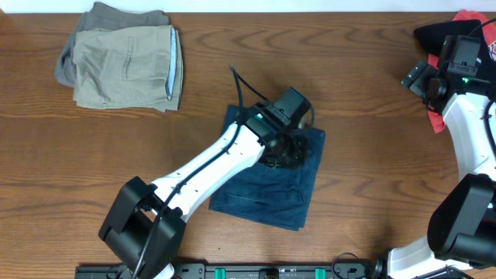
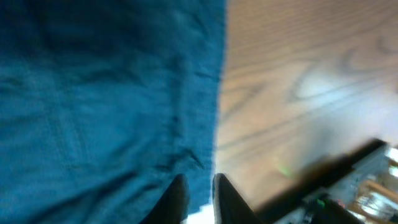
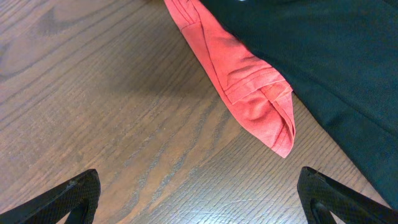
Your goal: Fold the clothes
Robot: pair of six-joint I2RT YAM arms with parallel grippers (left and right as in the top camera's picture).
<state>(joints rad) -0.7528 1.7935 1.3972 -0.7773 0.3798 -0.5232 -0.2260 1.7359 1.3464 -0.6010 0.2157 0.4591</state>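
Observation:
The dark navy shorts (image 1: 267,194) lie folded into a rough rectangle in the middle of the table. My left gripper (image 1: 283,153) is down on their upper right part. In the left wrist view its fingers (image 2: 198,193) are almost together at the right edge of the blue fabric (image 2: 93,93), with the cloth edge between them; the view is blurred. My right gripper (image 1: 418,77) hovers at the far right. In the right wrist view its fingers (image 3: 199,193) are wide apart and empty over bare wood.
Folded khaki shorts (image 1: 124,66) lie stacked at the back left. A red cloth (image 3: 249,93) and a black garment (image 3: 336,62) lie at the back right, just ahead of my right gripper; both also show in the overhead view, red cloth (image 1: 438,120), black garment (image 1: 434,35).

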